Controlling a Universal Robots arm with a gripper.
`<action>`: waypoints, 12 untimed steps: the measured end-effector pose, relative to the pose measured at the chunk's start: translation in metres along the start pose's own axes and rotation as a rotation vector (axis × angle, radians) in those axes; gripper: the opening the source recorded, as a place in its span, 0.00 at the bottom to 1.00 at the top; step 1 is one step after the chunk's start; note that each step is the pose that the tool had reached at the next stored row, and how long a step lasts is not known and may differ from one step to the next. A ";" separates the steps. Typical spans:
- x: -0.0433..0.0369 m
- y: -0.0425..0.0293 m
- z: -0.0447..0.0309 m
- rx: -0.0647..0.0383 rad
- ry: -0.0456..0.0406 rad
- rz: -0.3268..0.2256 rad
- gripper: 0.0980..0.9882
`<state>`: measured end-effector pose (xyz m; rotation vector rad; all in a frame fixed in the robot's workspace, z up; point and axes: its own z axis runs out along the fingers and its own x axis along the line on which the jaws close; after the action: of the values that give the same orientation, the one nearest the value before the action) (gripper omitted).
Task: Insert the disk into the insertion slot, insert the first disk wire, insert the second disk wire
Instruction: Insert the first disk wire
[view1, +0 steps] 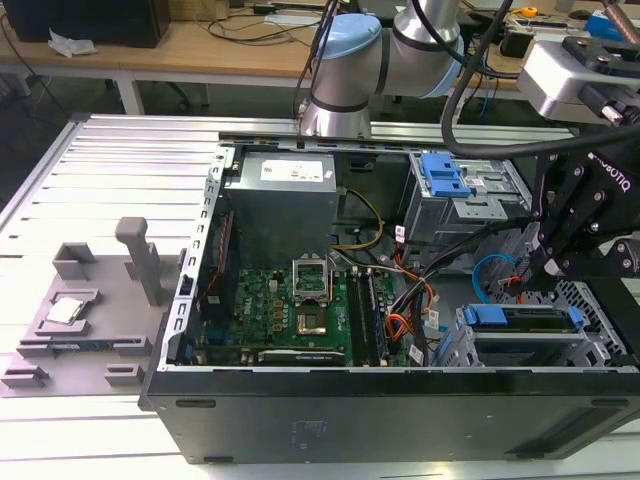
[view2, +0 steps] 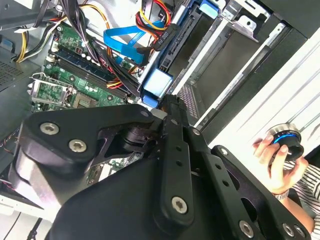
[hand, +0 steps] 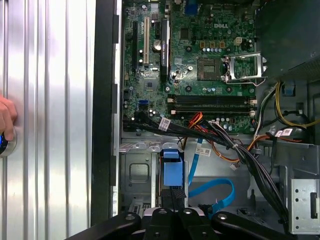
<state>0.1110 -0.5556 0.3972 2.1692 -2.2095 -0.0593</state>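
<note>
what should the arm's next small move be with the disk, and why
Probably a gentle push on the disk deeper into the insertion slot: the gripper sits right at its blue carrier tab, which seems to stand out from the bay.

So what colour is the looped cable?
The looped cable is light blue, clearest in the first wrist view.
</note>
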 end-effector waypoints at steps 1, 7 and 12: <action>0.0000 -0.0006 0.0001 0.000 -0.0001 0.000 0.01; -0.0050 -0.0191 -0.0009 0.000 0.0002 0.000 0.01; -0.0162 -0.0347 0.0010 -0.002 0.0008 0.000 0.01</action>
<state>0.1459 -0.5401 0.3942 2.1679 -2.2082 -0.0605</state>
